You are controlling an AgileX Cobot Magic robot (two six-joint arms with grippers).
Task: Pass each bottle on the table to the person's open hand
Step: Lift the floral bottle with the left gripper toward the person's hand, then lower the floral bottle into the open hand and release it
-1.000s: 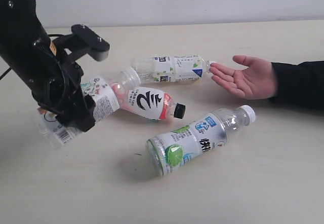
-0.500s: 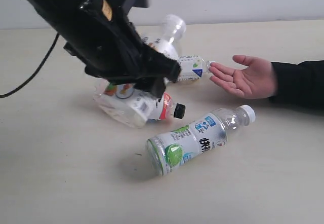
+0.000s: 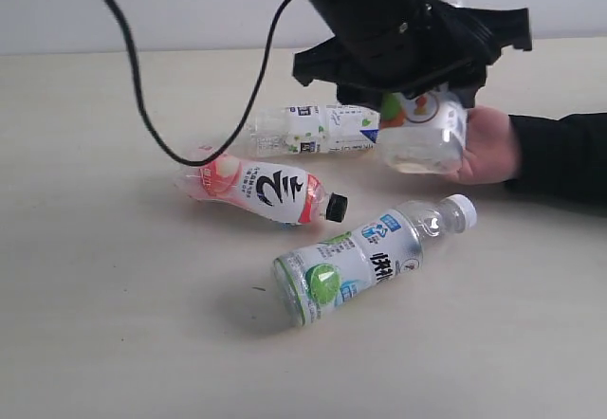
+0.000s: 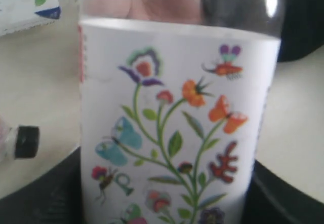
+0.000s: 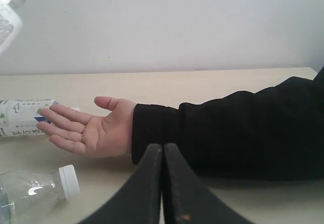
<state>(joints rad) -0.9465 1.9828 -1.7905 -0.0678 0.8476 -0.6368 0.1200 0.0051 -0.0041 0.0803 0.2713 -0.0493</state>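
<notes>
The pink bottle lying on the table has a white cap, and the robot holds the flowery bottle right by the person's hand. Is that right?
Not quite: the pink bottle has a black cap, as the exterior view shows. The robot does hold the flowery bottle right by the person's hand.

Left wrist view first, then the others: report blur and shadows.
Left wrist view: the floral bottle fills the frame, soft, background blurred. Exterior view: the dark arm slightly smeared, soft shadow under the white-capped bottle. Right wrist view: the palm sharp, evenly lit.
</notes>
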